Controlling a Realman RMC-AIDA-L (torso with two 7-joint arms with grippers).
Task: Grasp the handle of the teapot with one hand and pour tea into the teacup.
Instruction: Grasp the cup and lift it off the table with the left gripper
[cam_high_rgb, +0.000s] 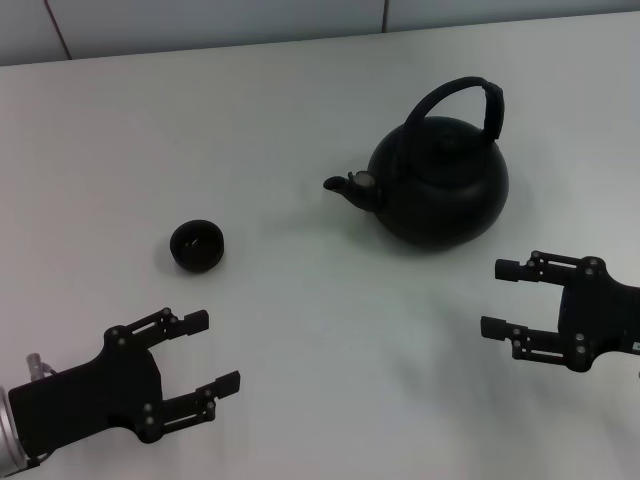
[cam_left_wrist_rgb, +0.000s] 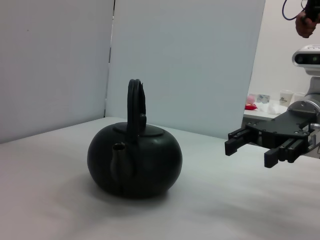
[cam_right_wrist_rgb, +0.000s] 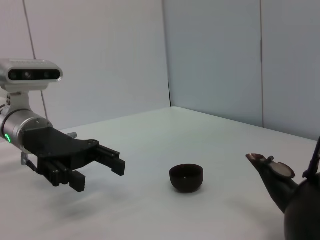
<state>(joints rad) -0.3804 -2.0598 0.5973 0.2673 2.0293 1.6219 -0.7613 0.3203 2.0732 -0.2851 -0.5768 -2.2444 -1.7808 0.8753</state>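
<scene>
The black teapot stands upright on the white table at the right of centre, its spout pointing left towards the teacup. The arched handle stands up over it, untouched. My right gripper is open and empty, near the table's front, just in front and right of the teapot. My left gripper is open and empty, in front of the teacup. The left wrist view shows the teapot, its handle and the right gripper. The right wrist view shows the teacup, the spout and the left gripper.
The white table reaches back to grey wall panels. In the left wrist view another table with cups and small items stands far off, and a person's hand shows at the top corner.
</scene>
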